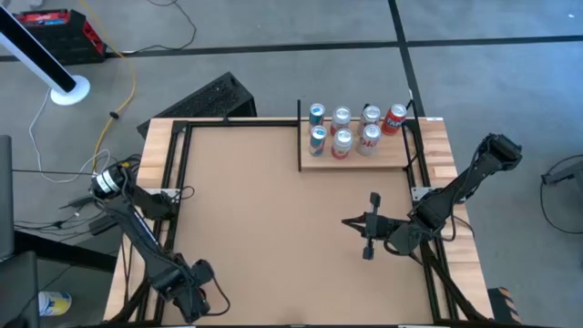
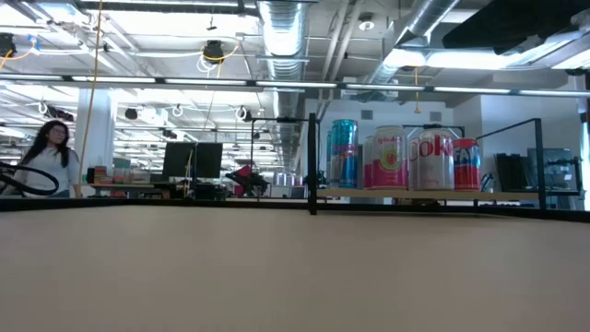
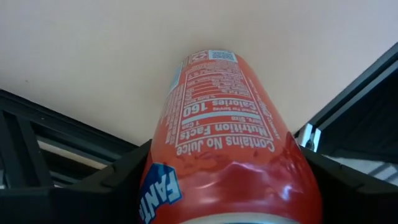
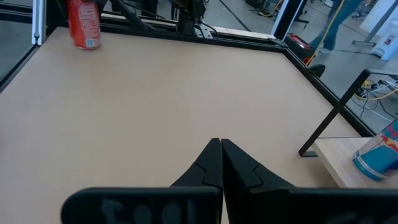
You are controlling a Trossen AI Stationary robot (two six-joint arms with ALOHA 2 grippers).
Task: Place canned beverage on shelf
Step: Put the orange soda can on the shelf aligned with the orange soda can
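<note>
An orange soda can (image 3: pixel 217 124) stands upright on the brown tabletop near its near left corner, and it also shows in the right wrist view (image 4: pixel 84 23). My left gripper (image 1: pixel 194 293) comes down over it, one finger on each side. My right gripper (image 4: pixel 221 146) hovers shut and empty over the table's right part (image 1: pixel 351 222). The pale wood shelf (image 1: pixel 401 157) at the far right carries several upright cans (image 1: pixel 342 138), which the low view also shows (image 2: pixel 406 159). My left gripper has the orange can between its two fingers, which lie against opposite sides of its upper wall (image 3: pixel 155 180). The fingers come from above, slanting steeply down along the can. The can stays upright with its base (image 3: pixel 211 59) on the tabletop.
Black frame rails (image 1: pixel 178 182) run along the table's edges, and thin black posts (image 1: pixel 300 137) edge the shelf. Open tabletop (image 1: pixel 273 210) lies between the can and the shelf. A person (image 2: pixel 51 157) stands far off in the room.
</note>
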